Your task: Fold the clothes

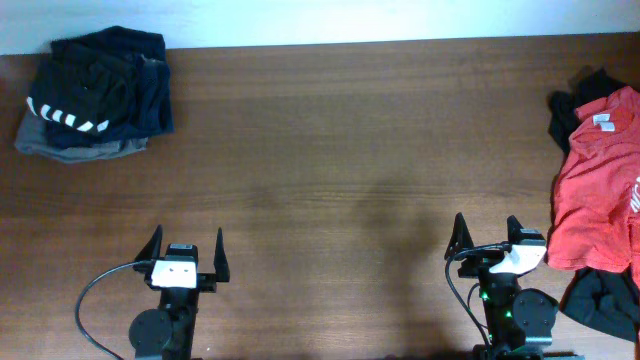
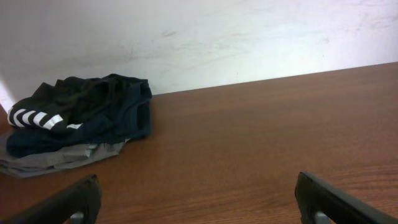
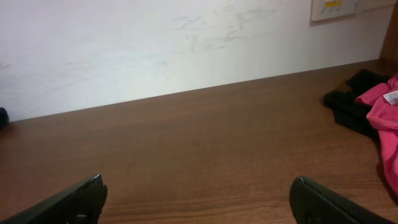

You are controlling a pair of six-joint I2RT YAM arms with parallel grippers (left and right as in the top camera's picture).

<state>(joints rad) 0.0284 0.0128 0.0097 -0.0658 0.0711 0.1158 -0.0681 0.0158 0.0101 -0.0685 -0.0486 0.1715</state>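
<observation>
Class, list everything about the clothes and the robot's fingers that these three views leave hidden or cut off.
1. Red shirt: overhead, cut off by the right edge; its print unreadable.
2. Black clothing: overhead, mostly covered by the red shirt.
3. Grey garment: overhead and left wrist, mostly buried under the dark pile.
4. Left fingers and right fingers: wrist views, cropped by the bottom edge.
</observation>
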